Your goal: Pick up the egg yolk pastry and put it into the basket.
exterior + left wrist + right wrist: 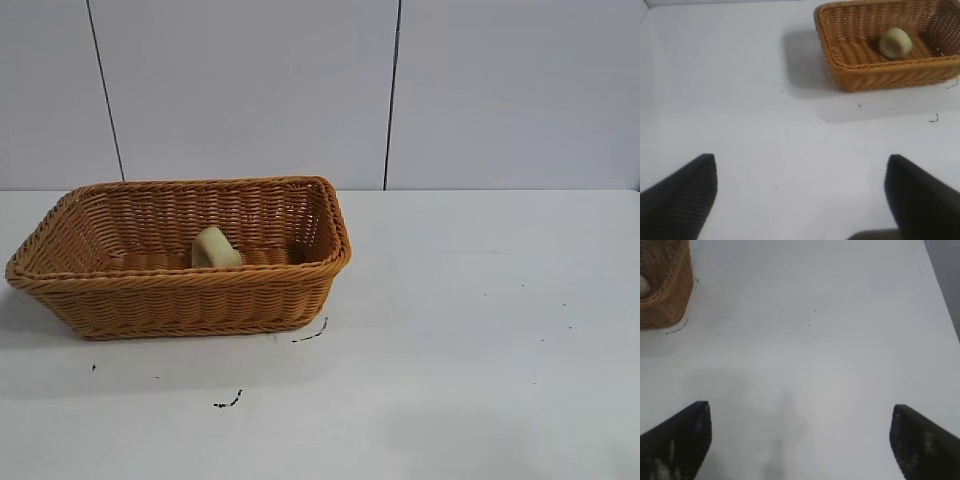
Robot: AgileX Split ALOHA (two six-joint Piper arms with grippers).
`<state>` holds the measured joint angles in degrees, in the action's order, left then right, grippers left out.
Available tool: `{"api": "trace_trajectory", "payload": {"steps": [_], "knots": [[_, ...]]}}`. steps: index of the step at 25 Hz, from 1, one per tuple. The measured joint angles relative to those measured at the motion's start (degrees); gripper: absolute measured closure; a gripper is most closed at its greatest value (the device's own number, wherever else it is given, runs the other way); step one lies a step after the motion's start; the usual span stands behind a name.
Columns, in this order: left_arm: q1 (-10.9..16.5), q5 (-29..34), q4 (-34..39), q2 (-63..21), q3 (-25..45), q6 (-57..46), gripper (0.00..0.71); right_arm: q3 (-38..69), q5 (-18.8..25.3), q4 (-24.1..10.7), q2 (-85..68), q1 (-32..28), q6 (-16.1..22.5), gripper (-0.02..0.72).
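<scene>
The egg yolk pastry, a small pale yellowish lump, lies tipped on its side on the floor of the orange-brown wicker basket at the table's left. The left wrist view shows the pastry inside the basket from farther off. My left gripper is open over bare table, well away from the basket, with nothing between its fingers. My right gripper also stands wide open and empty above bare white table; a corner of the basket and a sliver of the pastry show at that view's edge. Neither arm appears in the exterior view.
The white table carries a few small dark marks in front of the basket. A pale panelled wall rises behind the table. In the right wrist view the table's edge runs along one side.
</scene>
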<state>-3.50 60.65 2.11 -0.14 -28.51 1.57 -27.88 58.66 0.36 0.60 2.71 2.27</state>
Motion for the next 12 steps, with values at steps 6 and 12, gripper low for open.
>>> {"api": "trace_trajectory", "payload": {"steps": [6, 12], "knots": [[0.0, 0.0, 0.0, 0.0, 0.0, 0.0, 0.017, 0.0, -0.02, 0.18, -0.97, 0.06, 0.0, 0.008], [0.0, 0.0, 0.0, 0.0, 0.0, 0.0, 0.017, 0.0, -0.03, 0.18, -0.97, 0.06, 0.0, 0.008]]}}
